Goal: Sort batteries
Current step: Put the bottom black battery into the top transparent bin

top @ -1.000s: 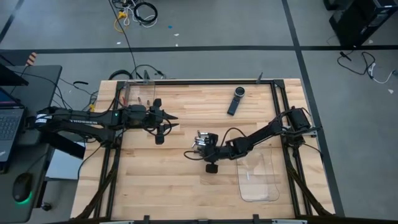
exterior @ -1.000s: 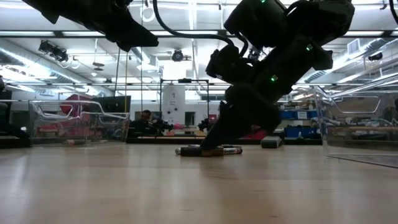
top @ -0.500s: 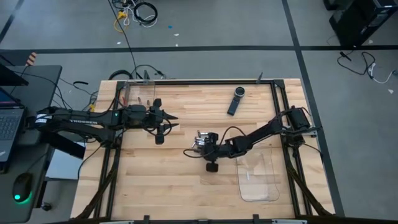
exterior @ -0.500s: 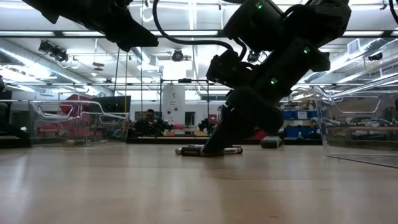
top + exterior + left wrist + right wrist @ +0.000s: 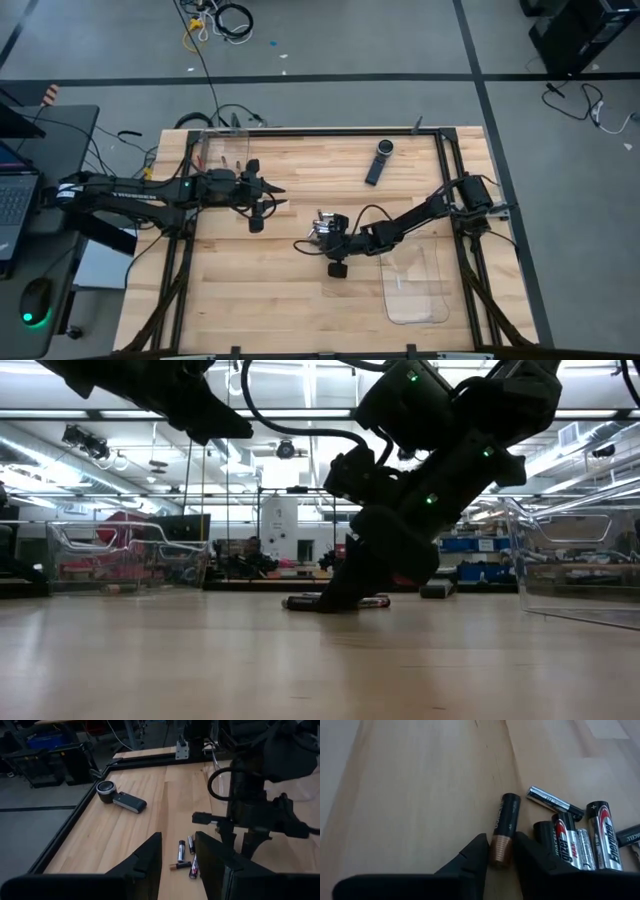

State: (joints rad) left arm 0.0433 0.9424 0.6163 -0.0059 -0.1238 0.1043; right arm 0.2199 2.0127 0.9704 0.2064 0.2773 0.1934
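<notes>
Several batteries (image 5: 570, 837) lie in a loose heap on the wooden table (image 5: 250, 290), near its middle. Beside the heap lies a black battery with a copper end (image 5: 504, 827). My right gripper (image 5: 501, 857) reaches down slantwise from the table's right and is shut on that copper end. In the low view its tip (image 5: 335, 598) is down at the batteries (image 5: 372, 601). My left gripper (image 5: 177, 865) hovers open above the table's left half (image 5: 280, 196), facing the heap (image 5: 186, 854), with nothing between its fingers. My right gripper pinches the copper end (image 5: 501, 851) of the black battery between its two fingers (image 5: 476, 854), one on each long side. The fingers come slanting down from the table's right and lie along the battery. The battery lies flat on the table.
A black remote-like device (image 5: 379, 162) lies near the far edge. A clear tray (image 5: 415, 285) sits at the near right and a clear container (image 5: 222, 150) at the far left. Black rails (image 5: 455, 160) frame the table. Bare wood lies at the near left.
My right gripper has edged slightly down at the batteries. The batteries lie where they were.
</notes>
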